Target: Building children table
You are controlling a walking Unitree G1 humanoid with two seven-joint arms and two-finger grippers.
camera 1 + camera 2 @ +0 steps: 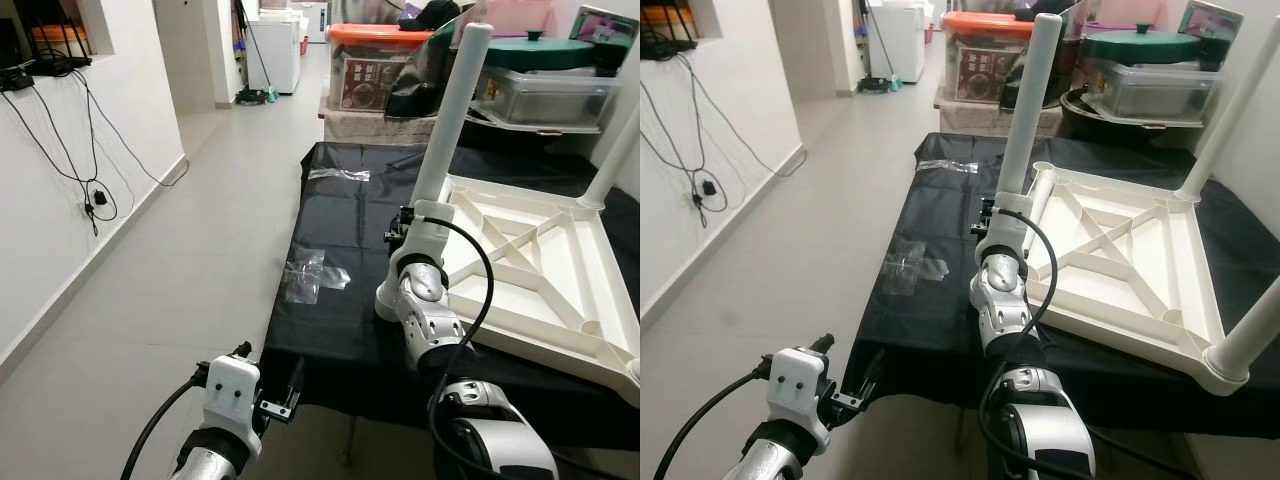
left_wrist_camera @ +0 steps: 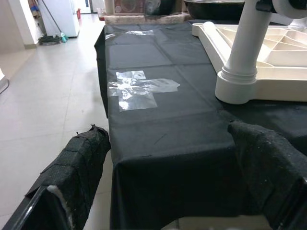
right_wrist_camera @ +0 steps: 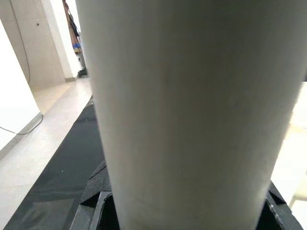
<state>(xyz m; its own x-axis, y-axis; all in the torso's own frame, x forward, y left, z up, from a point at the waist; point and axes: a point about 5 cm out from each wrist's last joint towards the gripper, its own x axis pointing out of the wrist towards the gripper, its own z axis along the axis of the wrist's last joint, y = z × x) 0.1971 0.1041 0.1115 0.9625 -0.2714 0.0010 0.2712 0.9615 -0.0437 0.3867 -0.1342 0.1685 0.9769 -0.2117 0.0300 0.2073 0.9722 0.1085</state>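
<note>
Item: upturned children's table [image 1: 520, 270], lying on black-draped tabletop [image 1: 340, 230]. My right gripper [image 1: 405, 228], jaws clenched, is seating corner leg [image 1: 450, 110]; two others are standing fitted. Left gripper [image 2: 158, 191], jaws released, is hovering near the edge.

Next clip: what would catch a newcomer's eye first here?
Most striking is the white children's table top lying upside down on the black sheet, ribs showing, with white legs sticking up from its corners. The right gripper is clamped around the near-left leg low on its shaft. The left gripper hangs open at the sheet's near edge, short of the patch of clear tape.
</note>
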